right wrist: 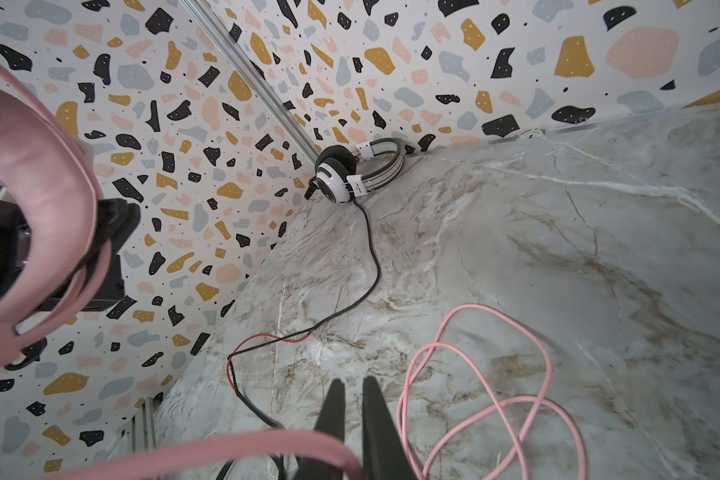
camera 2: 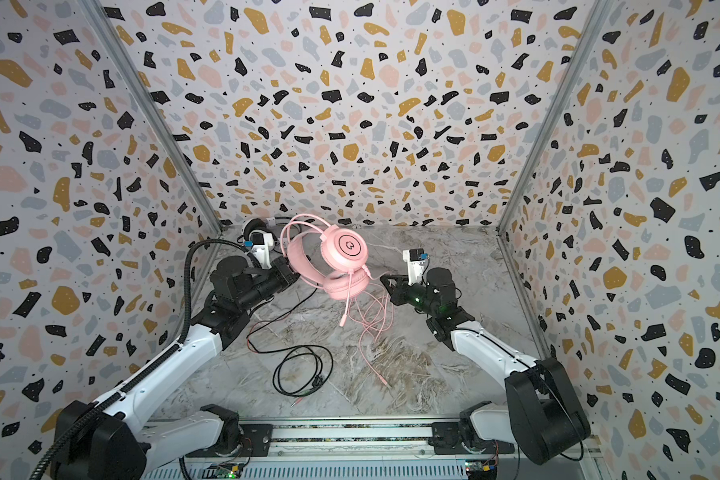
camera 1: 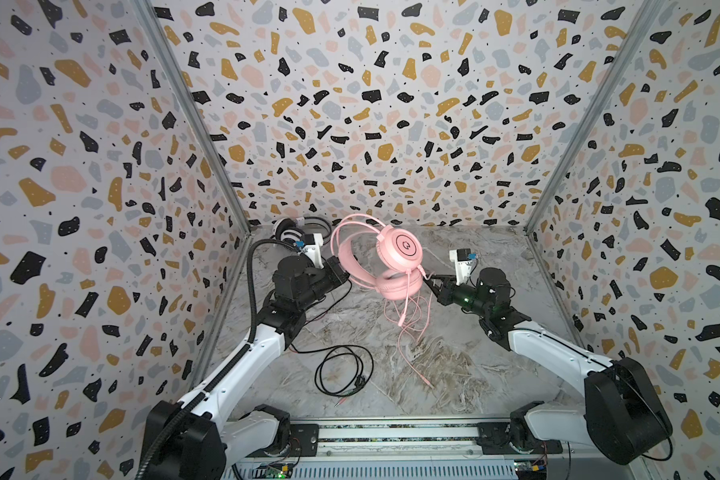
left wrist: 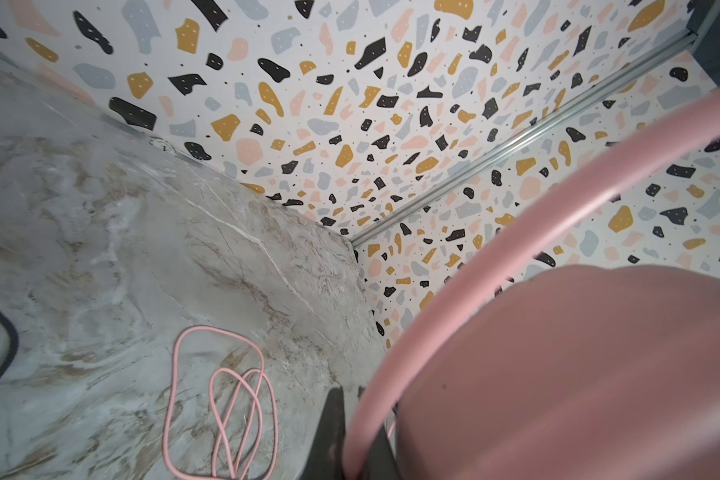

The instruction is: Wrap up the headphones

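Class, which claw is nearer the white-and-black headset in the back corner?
Left. The left claw, gripping the pink headset, sits close beside the white-and-black headset; the right claw is across the table.

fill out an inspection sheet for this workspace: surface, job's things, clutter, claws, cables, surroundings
surface: marble-look tabletop, grey with tan veins
job's things: pink headset held up above the table; white-and-black headset lying in the far left corner
clutter: nothing seen
grippers: left claw shut on the pink headset's headband; right claw nearly closed, seemingly pinching the pink cable by the ear cup
cables: pink cable hangs in loose loops onto the table; black cable trails from the white-and-black headset to a loose coil near the front
surroundings: terrazzo-patterned walls on three sides; arm rail along the front
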